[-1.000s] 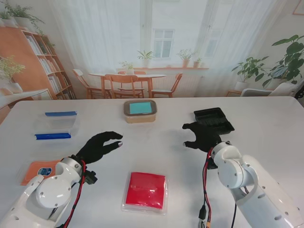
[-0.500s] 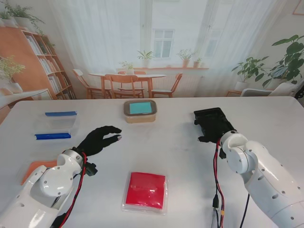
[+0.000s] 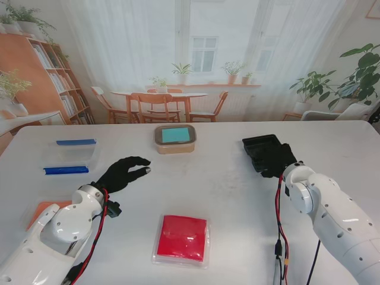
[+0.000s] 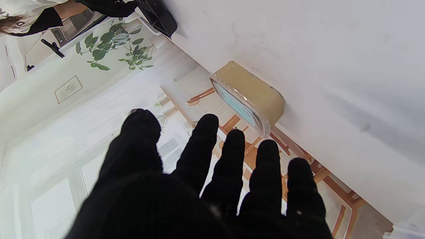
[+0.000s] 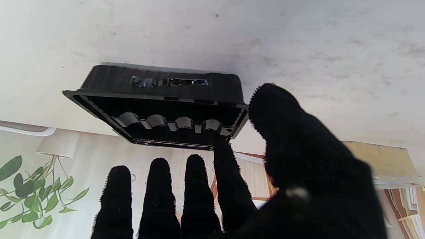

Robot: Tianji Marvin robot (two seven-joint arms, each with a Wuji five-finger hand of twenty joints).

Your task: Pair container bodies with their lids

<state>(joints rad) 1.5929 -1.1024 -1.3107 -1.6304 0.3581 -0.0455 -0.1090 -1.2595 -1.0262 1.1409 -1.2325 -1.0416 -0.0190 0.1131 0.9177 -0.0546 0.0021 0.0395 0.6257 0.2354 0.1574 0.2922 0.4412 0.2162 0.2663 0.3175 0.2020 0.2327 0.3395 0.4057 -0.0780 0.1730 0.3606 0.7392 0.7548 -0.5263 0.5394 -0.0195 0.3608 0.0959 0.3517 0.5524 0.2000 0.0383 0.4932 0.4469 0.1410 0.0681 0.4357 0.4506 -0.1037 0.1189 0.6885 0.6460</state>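
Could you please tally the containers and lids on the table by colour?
Black: 1, tray
Red: 1, lidded box
Orange: 1, lid
Blue-edged clear: 1, box
Tan with teal lid: 1, box
Total: 5

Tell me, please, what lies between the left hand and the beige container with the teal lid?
Nothing: bare white table separates the left hand from the beige container, as the stand view shows.
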